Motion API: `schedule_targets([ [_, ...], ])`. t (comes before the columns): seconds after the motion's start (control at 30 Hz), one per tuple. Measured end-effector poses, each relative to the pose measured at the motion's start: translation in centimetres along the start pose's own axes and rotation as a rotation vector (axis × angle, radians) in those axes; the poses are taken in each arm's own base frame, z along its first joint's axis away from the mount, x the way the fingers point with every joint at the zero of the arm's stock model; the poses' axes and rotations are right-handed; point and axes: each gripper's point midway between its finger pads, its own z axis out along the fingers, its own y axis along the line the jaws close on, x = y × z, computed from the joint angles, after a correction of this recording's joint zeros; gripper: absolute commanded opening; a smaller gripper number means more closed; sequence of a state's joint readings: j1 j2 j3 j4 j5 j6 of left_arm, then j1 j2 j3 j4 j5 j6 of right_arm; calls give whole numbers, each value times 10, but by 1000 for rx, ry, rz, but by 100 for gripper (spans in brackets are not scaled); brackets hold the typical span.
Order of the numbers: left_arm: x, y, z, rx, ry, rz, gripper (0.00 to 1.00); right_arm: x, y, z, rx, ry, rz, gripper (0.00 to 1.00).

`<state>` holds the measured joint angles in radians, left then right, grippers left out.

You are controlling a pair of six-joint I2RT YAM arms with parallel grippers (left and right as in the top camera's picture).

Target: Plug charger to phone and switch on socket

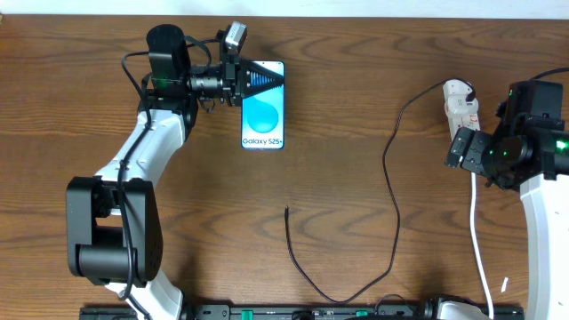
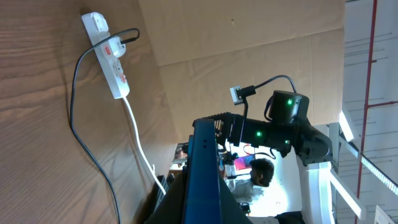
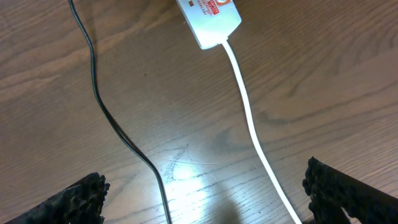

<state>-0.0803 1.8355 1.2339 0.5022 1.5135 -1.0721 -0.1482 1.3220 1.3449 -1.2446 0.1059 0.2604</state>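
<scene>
Brown wooden table (image 1: 356, 53) lies under everything, and the phone (image 1: 263, 120) is held up above it with its blue screen up. Its long side runs from the far edge of the table toward the robot, and the end with the words on it faces the robot. The left gripper (image 1: 274, 81) lies across the far end of the phone, with its fingers closed on it. It holds the phone up off the table.

The charger (image 1: 386, 160) is a long thin black line. Its loose tip sits near the phone's near end, a bit to the right arm's side. From there the cable loops away from the phone and runs to the socket (image 1: 460, 105), which is well apart from the phone on the right arm's side. The right gripper (image 3: 205, 199) hangs just beside the socket, with its fingers spread wide and nothing in them.

The tip is closer to the left gripper than to the right one. I think the tip must come to the phone's near end, pointing along its long side.
</scene>
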Motion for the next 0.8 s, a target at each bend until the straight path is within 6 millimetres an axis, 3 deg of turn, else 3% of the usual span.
schedule_targets([
  [0.43,0,0,0,0,0,0,8,-1,0,0,-1,-2,0,99],
  [0.8,0,0,0,0,0,0,7,-15,6,-1,-30,-62,2,99],
])
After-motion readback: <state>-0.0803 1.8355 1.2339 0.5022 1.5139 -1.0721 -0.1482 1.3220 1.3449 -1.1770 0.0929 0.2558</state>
